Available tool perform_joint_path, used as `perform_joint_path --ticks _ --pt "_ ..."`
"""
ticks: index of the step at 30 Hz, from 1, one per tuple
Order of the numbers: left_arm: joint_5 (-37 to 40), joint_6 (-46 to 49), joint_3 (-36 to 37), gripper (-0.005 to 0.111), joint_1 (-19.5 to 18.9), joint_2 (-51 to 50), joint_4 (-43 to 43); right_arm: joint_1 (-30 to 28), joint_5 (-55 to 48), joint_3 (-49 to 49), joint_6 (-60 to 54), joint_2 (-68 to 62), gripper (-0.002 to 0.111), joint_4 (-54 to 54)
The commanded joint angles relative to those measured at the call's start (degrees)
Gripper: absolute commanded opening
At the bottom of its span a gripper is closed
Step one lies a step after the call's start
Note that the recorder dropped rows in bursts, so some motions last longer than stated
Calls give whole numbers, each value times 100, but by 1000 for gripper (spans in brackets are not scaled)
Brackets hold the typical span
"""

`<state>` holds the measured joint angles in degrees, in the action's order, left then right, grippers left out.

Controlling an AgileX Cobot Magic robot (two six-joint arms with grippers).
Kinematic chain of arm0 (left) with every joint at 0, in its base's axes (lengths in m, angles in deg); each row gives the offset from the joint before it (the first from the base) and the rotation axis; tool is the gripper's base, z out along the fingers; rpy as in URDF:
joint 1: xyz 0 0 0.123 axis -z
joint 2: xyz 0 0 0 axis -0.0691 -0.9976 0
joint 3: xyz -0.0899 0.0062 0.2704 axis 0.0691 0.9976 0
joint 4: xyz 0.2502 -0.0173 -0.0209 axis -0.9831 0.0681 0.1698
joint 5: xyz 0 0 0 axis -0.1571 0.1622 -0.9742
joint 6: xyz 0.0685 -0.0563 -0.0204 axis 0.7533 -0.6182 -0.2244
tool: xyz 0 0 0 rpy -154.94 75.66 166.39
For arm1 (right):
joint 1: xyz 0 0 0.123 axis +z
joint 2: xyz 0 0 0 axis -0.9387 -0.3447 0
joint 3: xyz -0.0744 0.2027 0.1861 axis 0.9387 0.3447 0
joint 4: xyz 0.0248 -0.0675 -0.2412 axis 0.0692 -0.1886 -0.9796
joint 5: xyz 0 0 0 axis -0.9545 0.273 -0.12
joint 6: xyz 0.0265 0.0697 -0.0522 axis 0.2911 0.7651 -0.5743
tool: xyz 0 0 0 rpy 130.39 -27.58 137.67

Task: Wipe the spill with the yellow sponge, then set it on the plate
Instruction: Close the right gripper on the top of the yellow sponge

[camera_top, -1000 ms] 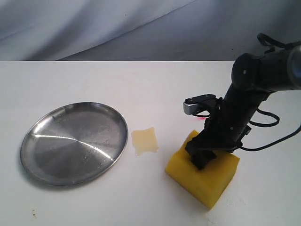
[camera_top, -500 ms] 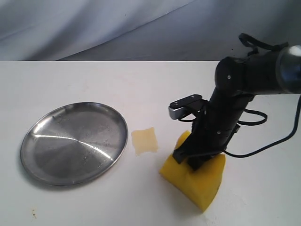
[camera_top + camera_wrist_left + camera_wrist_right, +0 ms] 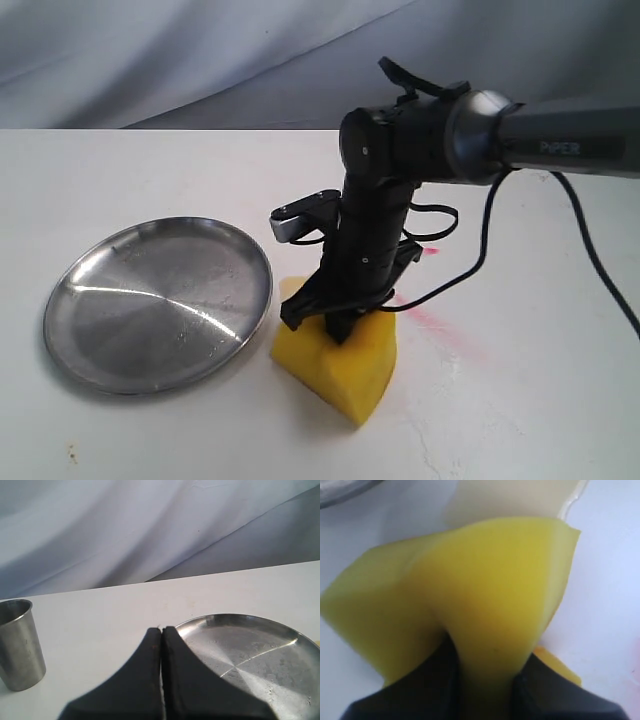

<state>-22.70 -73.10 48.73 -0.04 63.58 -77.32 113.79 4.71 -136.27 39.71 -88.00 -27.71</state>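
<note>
My left gripper [image 3: 161,635] has its jaws pressed flat together with nothing between them. Its camera looks over the white table [image 3: 100,615]; a metal cup [image 3: 17,647] stands upright there, well apart from the plate [image 3: 260,650].

In the exterior view the plate [image 3: 150,300] lies flat at the left of the table and nothing lies in it. Just beside its right rim is the sponge [image 3: 340,370]; I cannot tell whether the two touch. The sponge is pinched at the middle, so its sides bulge and fold up around the grip, and its lower edge rests on the table.

My right gripper [image 3: 337,325] comes down on the sponge from above, clenched on it. Up close in the right wrist view, the black fingers [image 3: 437,685] squeeze the foam into a narrow waist. The spill [image 3: 515,497] shows there as a pale patch running under the sponge's far edge. In the exterior view the sponge hides nearly all of it.

Further right, faint red streaks [image 3: 435,318] mark the table, and the right arm [image 3: 560,145] stretches off to that side.
</note>
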Motion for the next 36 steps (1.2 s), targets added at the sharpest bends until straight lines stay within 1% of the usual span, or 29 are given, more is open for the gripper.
perform_joint_path --ticks 1,3,10,18,25,29,36 --pt "-36 -9 27 0 3 20 -5 8 -209 -546 479 -435 0 -706" --pt "-36 -9 27 0 3 20 -5 8 -209 -763 571 -587 0 -899" --pt "-36 -9 27 0 3 20 -5 -14 -68 -1472 663 -978 0 -1078" --pt "-36 -9 27 0 3 20 -5 -14 -174 -2348 1048 -1428 0 -2088" --pt "-36 -9 27 0 3 20 -5 -282 -227 -2892 1187 -1699 0 -2165" --pt "-36 -9 27 0 3 20 -5 -454 -349 -2957 1199 -1725 0 -1917" --pt "-36 -9 27 0 3 20 -5 -526 -1068 -2957 570 -1725 0 -652"
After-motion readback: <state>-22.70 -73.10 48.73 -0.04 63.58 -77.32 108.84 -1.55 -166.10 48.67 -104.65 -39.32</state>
